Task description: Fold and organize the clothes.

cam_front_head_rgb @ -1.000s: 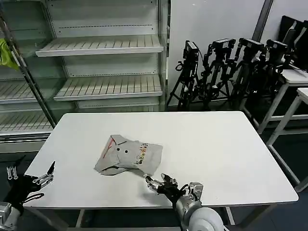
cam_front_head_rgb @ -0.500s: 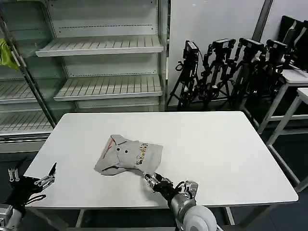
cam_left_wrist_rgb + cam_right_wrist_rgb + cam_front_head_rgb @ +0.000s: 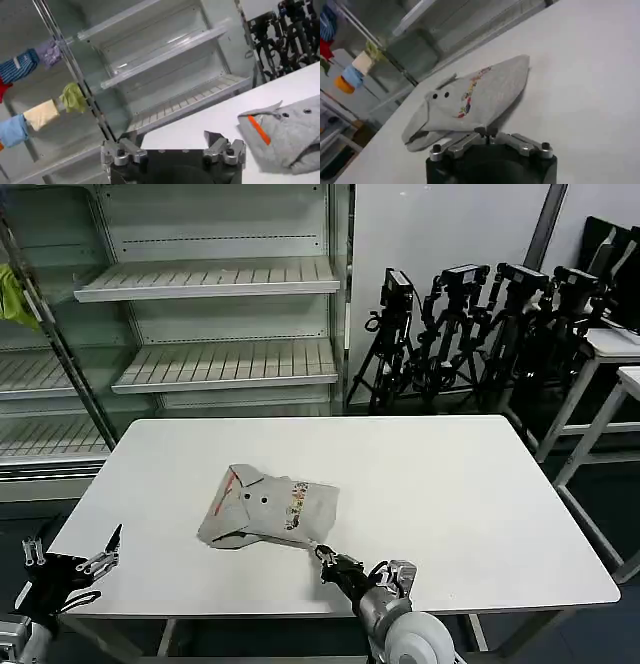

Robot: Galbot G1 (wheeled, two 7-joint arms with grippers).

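Now closed on shirts (image 3: pixel 268 510): right gripper (image 3: pixel 333 564), pressed together, at table (image 3: pixel 480 484) front edge. Left gripper (image 3: pixel 70 556) spread, idle off-table. Bundle untidy; folding unfinished.

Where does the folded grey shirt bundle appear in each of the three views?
Head: folded grey shirt bundle left of the white table's centre.
Left wrist: at the right edge, orange stripe showing.
Right wrist: centre.
Shared landmark: two dark buttons.
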